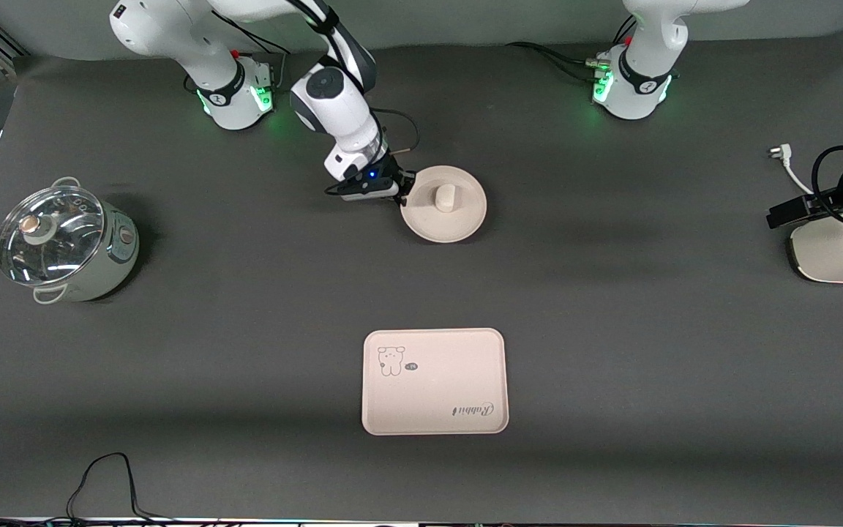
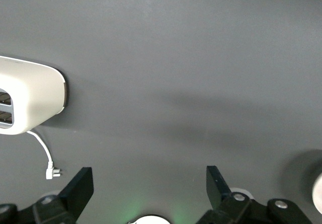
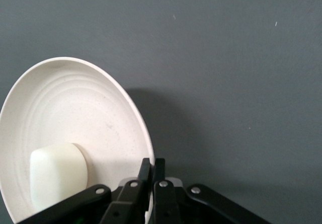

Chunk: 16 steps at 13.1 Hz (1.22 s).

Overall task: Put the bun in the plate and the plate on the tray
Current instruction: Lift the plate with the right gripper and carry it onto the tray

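The round cream plate (image 1: 458, 223) is held up over mid-table, farther from the front camera than the tray (image 1: 434, 380). The small off-white bun (image 1: 443, 197) lies in the plate. My right gripper (image 1: 403, 196) is shut on the plate's rim at the edge toward the right arm's end. In the right wrist view the plate's rim (image 3: 143, 133) runs down between the closed fingers of the right gripper (image 3: 152, 166), and the bun (image 3: 55, 176) rests inside. My left gripper (image 1: 774, 217) waits open over the table beside the toaster, with nothing between the fingers (image 2: 149, 183).
A white toaster (image 1: 835, 252) with a loose cord and plug (image 1: 780, 154) stands at the left arm's end; it also shows in the left wrist view (image 2: 30, 95). A pot with a glass lid (image 1: 63, 241) stands at the right arm's end.
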Each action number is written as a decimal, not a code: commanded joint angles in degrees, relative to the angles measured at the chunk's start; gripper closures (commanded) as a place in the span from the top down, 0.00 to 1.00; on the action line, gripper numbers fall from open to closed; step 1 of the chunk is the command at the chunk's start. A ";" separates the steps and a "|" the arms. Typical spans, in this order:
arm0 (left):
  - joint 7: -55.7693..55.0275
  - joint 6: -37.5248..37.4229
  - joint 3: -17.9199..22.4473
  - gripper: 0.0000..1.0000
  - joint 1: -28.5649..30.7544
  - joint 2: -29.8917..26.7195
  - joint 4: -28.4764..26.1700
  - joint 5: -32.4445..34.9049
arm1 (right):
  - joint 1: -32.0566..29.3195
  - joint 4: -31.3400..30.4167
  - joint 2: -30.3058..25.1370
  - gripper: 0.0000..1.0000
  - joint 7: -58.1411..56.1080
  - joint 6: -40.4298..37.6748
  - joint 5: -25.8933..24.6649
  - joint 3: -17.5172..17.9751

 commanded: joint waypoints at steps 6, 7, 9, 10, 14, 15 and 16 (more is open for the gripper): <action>-0.04 -1.60 -0.38 1.00 0.18 0.21 0.71 -0.38 | -3.46 7.57 -7.87 0.00 -2.11 -13.97 0.98 -1.76; -0.04 -1.60 -0.38 1.00 0.18 0.21 0.71 -0.38 | -5.03 10.54 -5.25 0.00 -3.24 -13.97 0.98 -1.77; -0.04 -1.60 -0.38 1.00 0.09 0.29 0.80 -0.47 | -9.24 19.40 1.34 0.00 -5.18 -16.59 0.98 -1.85; -0.04 -1.51 -0.38 1.00 0.09 0.30 0.71 -0.47 | -10.48 24.24 4.50 0.00 -5.88 -18.79 0.98 -1.85; -0.04 -1.42 -0.38 1.00 0.09 0.30 0.80 -0.47 | -15.84 45.32 19.43 0.00 -6.33 -23.55 1.07 -1.77; -0.04 -1.42 -0.38 1.00 0.09 0.30 0.80 -0.47 | -16.90 51.64 23.74 0.00 -6.33 -25.30 1.42 -1.77; -0.04 -1.34 -0.38 1.00 0.09 0.30 0.80 -0.47 | -17.60 57.88 27.79 0.00 -6.42 -27.49 1.68 -1.85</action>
